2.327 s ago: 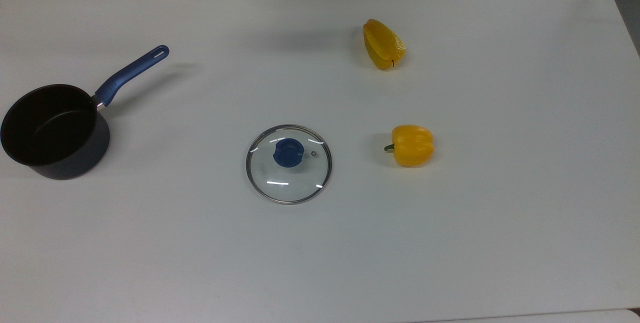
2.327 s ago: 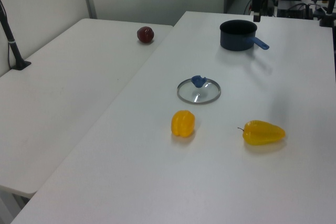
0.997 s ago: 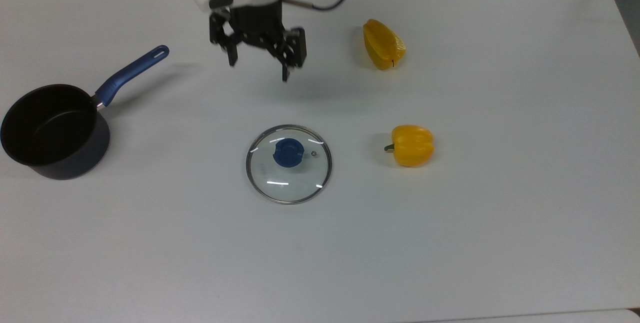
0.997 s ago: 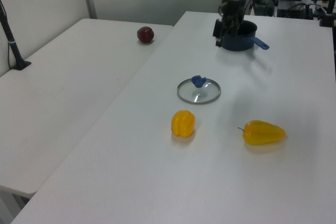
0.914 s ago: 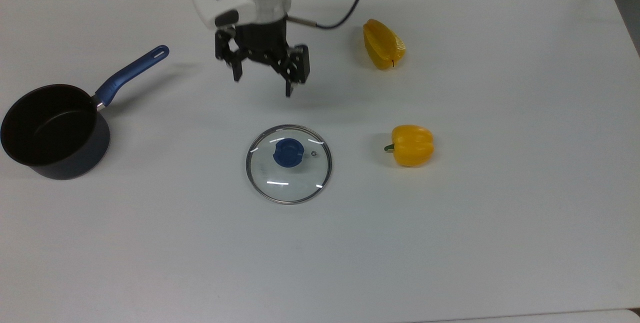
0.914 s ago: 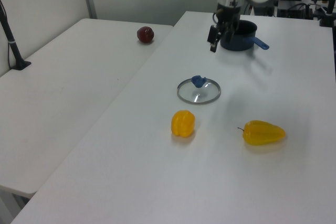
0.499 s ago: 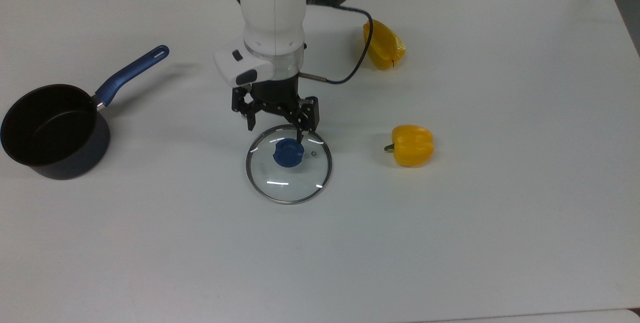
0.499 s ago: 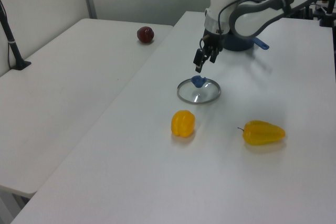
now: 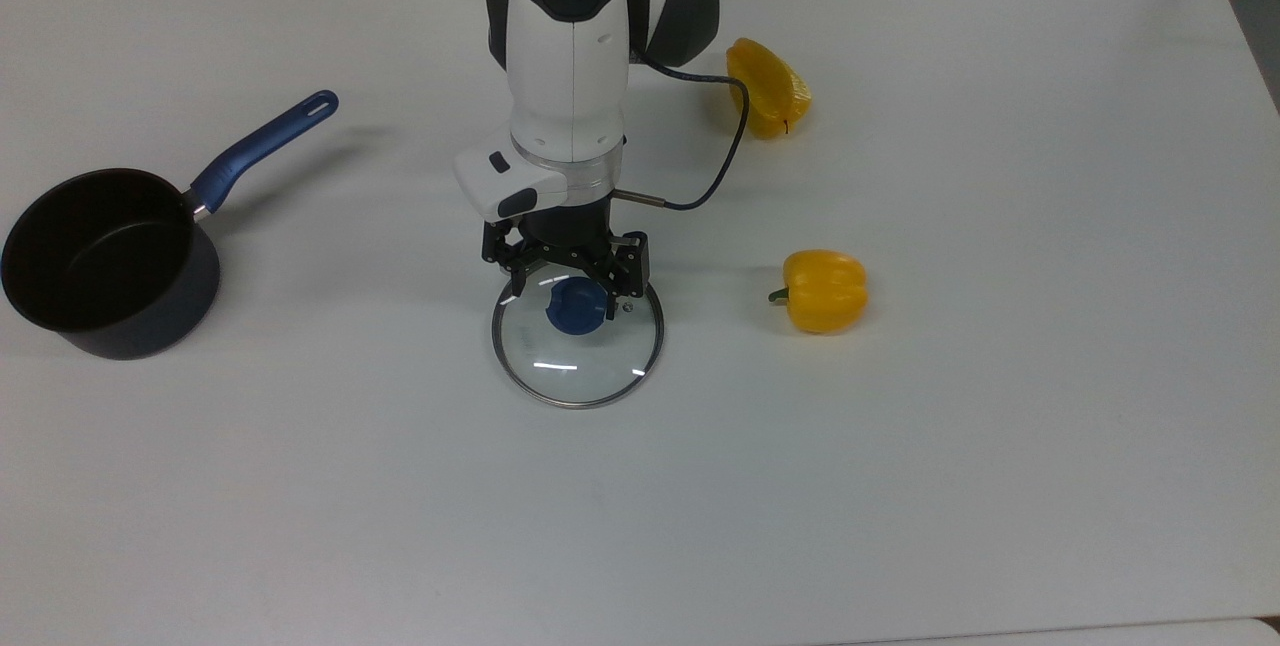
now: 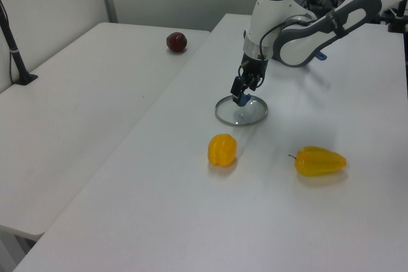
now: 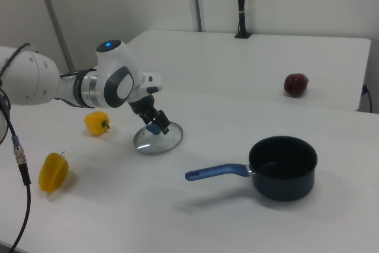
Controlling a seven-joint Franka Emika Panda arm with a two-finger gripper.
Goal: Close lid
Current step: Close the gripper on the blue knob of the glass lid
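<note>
Glass lid (image 9: 577, 344) flat on bench (image 9: 900, 486); end effector (image 9: 568, 298) spread wide astride blue knob (image 9: 575, 308). Off-centre pinch likely to slip, tilting lid short of far-off saucepan (image 9: 100, 264).

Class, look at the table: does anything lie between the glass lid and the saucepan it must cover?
Nothing visible does. The table between the lid and the saucepan is bare; both yellow peppers sit on the lid's other side.

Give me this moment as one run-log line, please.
gripper: open, astride knob | lid: flat on table, not lifted | saucepan: uncovered
</note>
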